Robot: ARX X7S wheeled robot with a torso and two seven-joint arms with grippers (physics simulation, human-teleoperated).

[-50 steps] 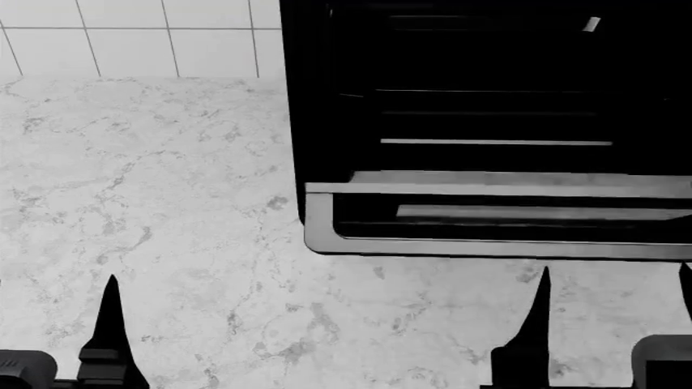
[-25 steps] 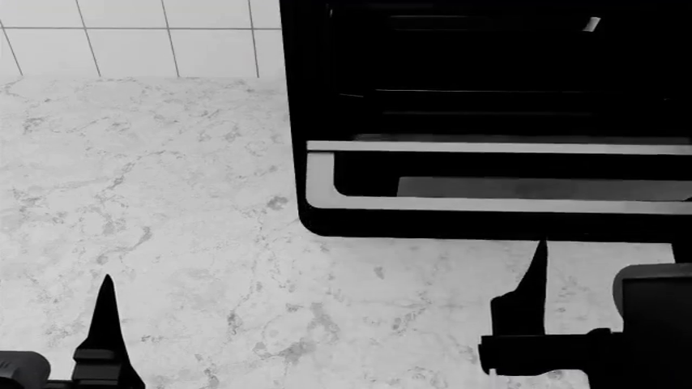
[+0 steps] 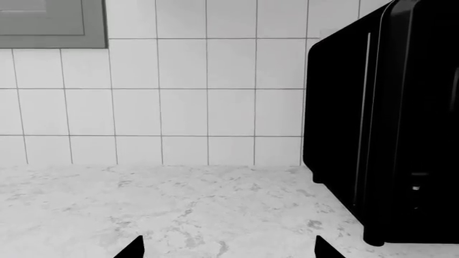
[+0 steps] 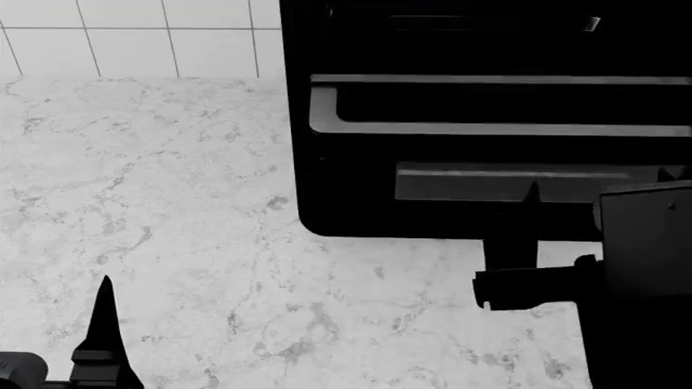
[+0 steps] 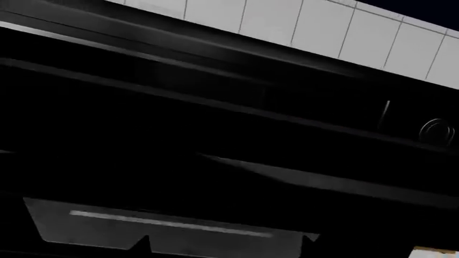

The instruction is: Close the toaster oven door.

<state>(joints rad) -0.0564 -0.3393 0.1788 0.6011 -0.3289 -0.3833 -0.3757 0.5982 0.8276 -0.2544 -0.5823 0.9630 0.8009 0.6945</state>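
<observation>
The glossy black toaster oven stands at the back right of the marble counter. Its side also shows in the left wrist view. The toaster oven door is swung steeply up towards the oven front, its grey bar handle along the upper edge. My right gripper is open, with its fingertips against the door's glass window. The round knob shows in the right wrist view. My left gripper is open and empty, low over the counter left of the oven.
A white tiled wall runs behind the marble counter. A grey framed panel hangs on the tiles high up in the left wrist view. One left finger shows at the front left.
The door has swung up from nearly flat to steeply raised, its handle moving towards the oven top. My right gripper has moved forward with it. The left arm has barely moved.
</observation>
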